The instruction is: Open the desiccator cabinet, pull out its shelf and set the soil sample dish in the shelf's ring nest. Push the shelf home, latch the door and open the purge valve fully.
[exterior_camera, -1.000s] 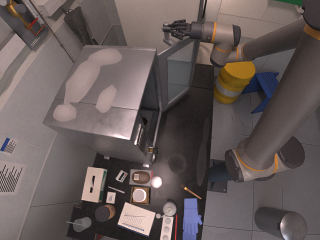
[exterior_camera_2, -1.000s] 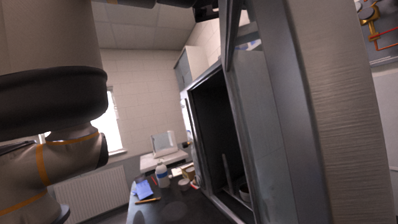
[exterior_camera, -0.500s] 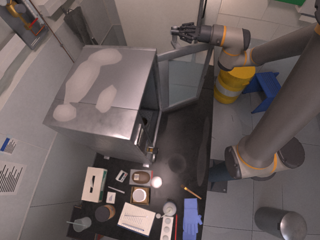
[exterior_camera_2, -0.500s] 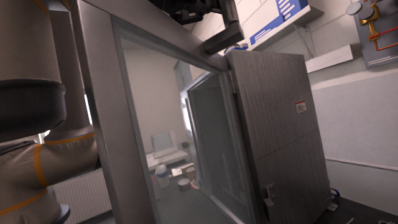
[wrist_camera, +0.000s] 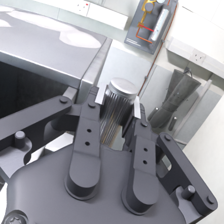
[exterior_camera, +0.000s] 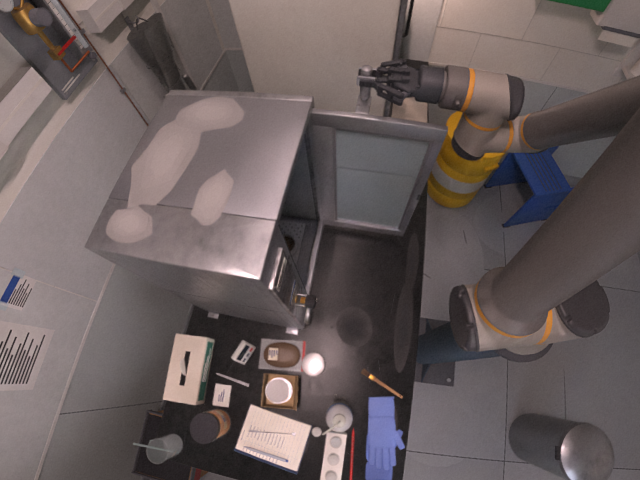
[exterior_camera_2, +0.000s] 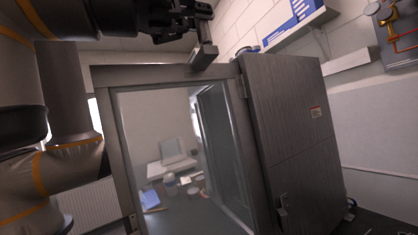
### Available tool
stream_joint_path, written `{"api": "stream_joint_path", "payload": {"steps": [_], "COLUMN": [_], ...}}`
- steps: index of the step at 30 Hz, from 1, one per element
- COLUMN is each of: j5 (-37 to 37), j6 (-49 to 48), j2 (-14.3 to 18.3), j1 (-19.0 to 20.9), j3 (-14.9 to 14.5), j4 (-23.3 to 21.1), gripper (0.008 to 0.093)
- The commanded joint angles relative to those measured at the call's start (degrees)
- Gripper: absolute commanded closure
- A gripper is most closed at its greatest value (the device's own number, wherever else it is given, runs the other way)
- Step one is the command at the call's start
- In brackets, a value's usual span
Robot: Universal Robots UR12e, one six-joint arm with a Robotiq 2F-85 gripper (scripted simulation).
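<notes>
The door handle, a ribbed metal cylinder with a flat cap, is held by my closed gripper at the top edge of the door. The glass-paned door of the steel desiccator cabinet stands swung wide open. The handle post rises from a block on the door frame's top edge. Inside the cabinet opening, a perforated shelf shows with a round hole. The soil sample dish sits on a tray on the black bench, in front of the cabinet.
The cabinet's top edge is just left of my gripper. A yellow drum and blue stool stand behind the door. A tissue box, notepad, blue gloves, jars and a brush clutter the bench front. A valve panel hangs on the wall.
</notes>
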Motion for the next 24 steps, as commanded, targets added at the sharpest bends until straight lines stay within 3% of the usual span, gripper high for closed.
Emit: {"api": "stream_joint_path", "payload": {"steps": [1, 12, 24], "j5": [0.09, -0.47, -5.34], "j6": [0.0, 0.0, 0.0], "j2": [-0.39, -4.57, -7.2], "j1": [-0.1, 0.47, 5.33], "j3": [0.44, 5.57, 8.5], "j4": [-0.12, -1.08, -1.38], "gripper": [0.0934, 0.0934, 0.0934]}}
